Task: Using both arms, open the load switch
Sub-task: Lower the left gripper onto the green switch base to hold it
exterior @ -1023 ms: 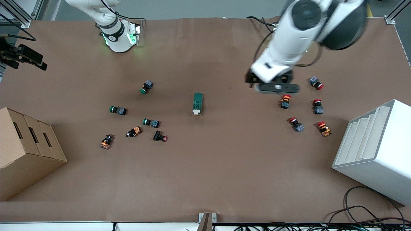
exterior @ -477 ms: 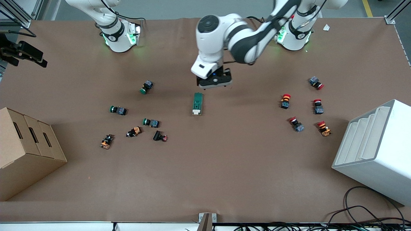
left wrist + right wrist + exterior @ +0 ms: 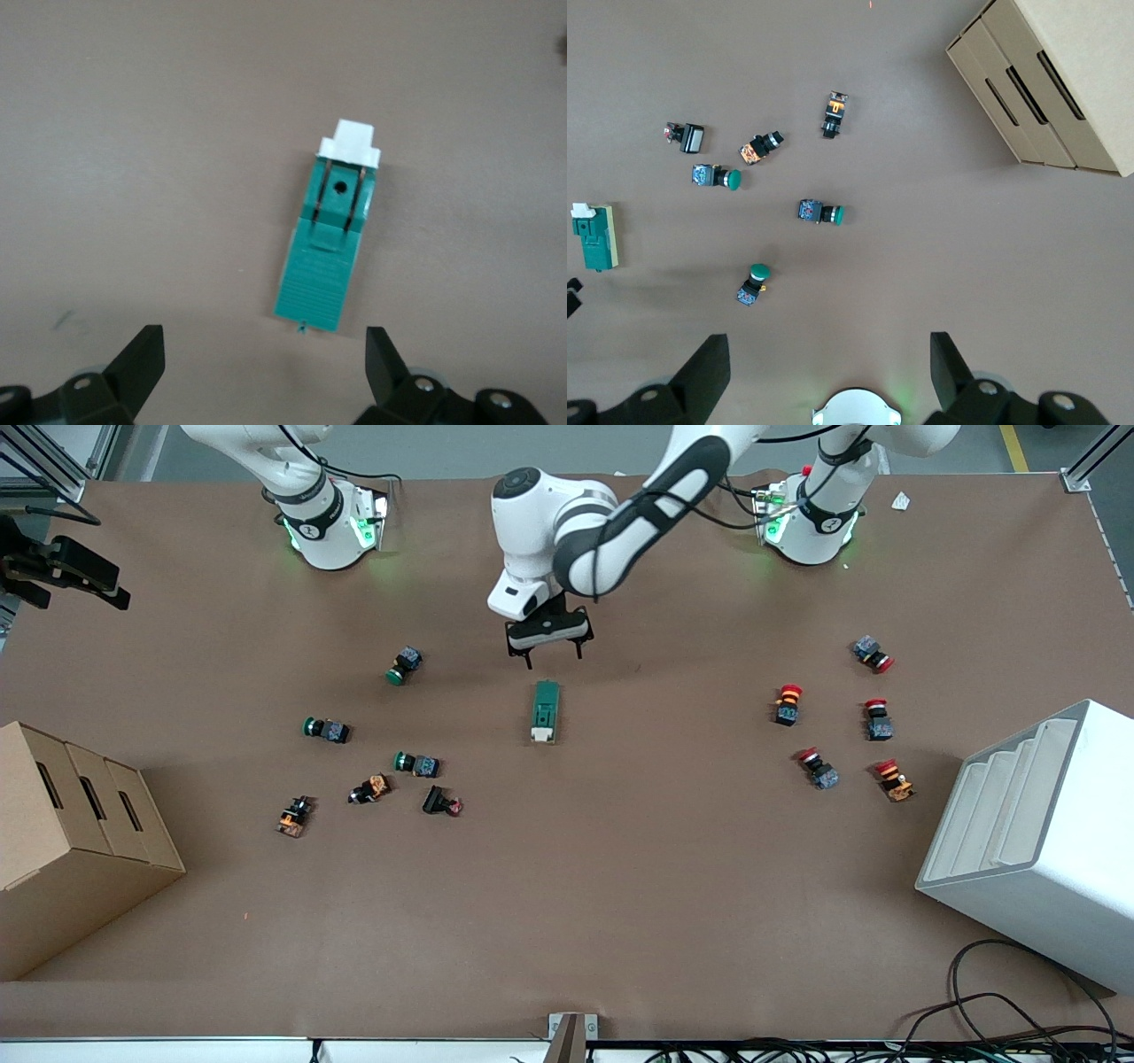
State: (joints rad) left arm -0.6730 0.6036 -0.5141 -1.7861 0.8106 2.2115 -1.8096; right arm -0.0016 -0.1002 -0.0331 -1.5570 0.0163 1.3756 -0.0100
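The load switch [image 3: 546,710] lies in the middle of the table, a dark-green block with its white lever [image 3: 542,734] at the end nearer to the front camera. My left gripper [image 3: 553,657] hangs open over the bare table just off the switch's green end. In the left wrist view the switch [image 3: 330,248] lies apart from the open left gripper [image 3: 264,335], nothing between the fingers. My right arm waits; its gripper [image 3: 828,345] is open, high over its own base [image 3: 857,412], with the switch [image 3: 594,235] at that view's edge.
Green and orange push buttons [image 3: 416,763] lie scattered toward the right arm's end, red ones [image 3: 828,771] toward the left arm's end. A cardboard box [image 3: 71,833] and a white stepped bin [image 3: 1036,841] stand at the two table ends. Cables [image 3: 1001,1019] trail at the front corner.
The left arm has swung from over the red push buttons to the middle of the table and come down by the switch's green end. The switch and the right arm have not moved.
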